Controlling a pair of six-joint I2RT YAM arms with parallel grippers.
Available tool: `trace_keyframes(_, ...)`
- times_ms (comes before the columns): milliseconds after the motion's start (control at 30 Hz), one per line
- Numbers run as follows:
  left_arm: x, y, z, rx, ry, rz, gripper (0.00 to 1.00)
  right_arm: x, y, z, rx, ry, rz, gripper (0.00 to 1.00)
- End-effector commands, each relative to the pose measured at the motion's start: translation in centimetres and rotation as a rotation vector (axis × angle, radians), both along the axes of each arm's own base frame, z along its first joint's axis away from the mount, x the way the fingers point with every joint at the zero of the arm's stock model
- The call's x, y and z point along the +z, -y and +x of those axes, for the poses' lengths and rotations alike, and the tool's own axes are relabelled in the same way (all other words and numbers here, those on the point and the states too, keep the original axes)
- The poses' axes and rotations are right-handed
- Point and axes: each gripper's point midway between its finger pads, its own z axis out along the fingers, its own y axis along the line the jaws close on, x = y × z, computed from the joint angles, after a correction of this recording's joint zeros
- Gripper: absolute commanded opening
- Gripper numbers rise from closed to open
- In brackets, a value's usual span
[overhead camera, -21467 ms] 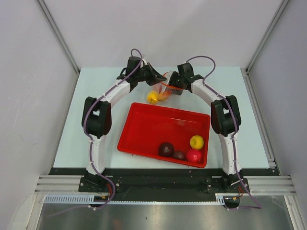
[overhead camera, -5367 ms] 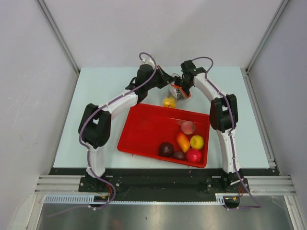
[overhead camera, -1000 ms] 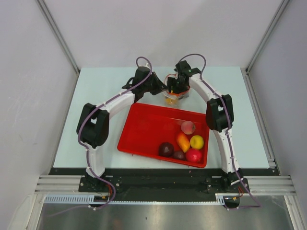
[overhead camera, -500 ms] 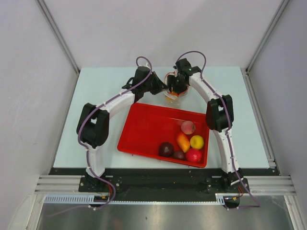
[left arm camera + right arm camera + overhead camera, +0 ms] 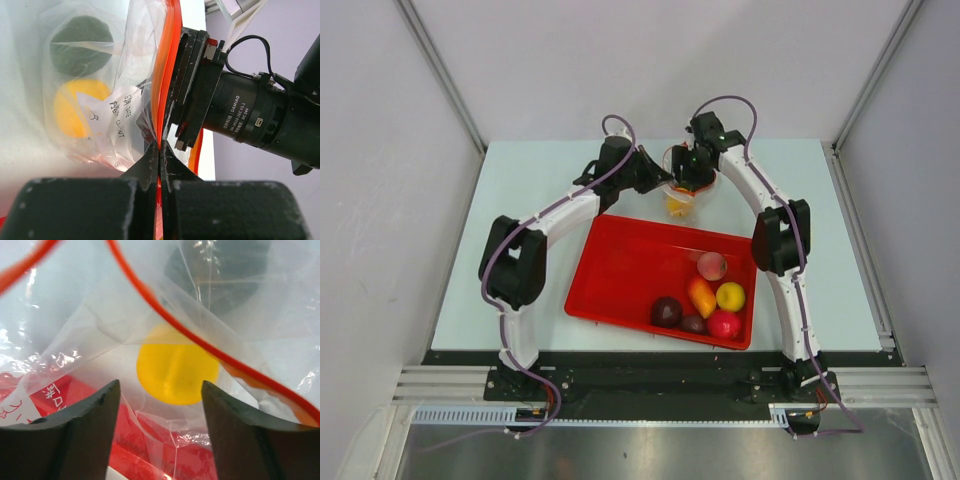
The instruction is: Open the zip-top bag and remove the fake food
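Above the pale table [image 5: 520, 200], just beyond the red tray [image 5: 630, 270], the left gripper [image 5: 159, 152] pinches the zip-top bag [image 5: 117, 107] by its orange strip, likely to hold its mouth up while the right gripper [image 5: 159, 387], jaws spread and empty, hovers over the fake food [image 5: 175, 367] inside, yellow and dark.

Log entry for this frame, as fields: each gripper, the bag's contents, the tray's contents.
left gripper: shut on the edge of the zip-top bag
right gripper: open, pointed at the yellow piece in the bag
also in bag: dark green piece
red tray: six fake food pieces
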Motion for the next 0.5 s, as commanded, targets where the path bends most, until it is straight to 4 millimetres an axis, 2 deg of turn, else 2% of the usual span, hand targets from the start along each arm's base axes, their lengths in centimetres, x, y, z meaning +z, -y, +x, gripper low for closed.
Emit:
trace_keyframes(0, 1.4, 0.0, -0.6, -0.01, 0.014, -0.007, 0.0, 2.8, -1.8, 0.6, 0.027, 0.059, 0.066, 0.77)
trace_keyframes(400, 1.0, 0.2, -0.5, -0.021, 0.005, -0.01, 0.0, -4.1, -2.7, -1.1, 0.062, -0.056, 0.022, 0.86)
trace_keyframes(467, 0.9, 0.2, -0.6, -0.023, 0.001, -0.007, 0.0, -4.6, -2.8, -1.2, 0.061, -0.066, 0.024, 0.86)
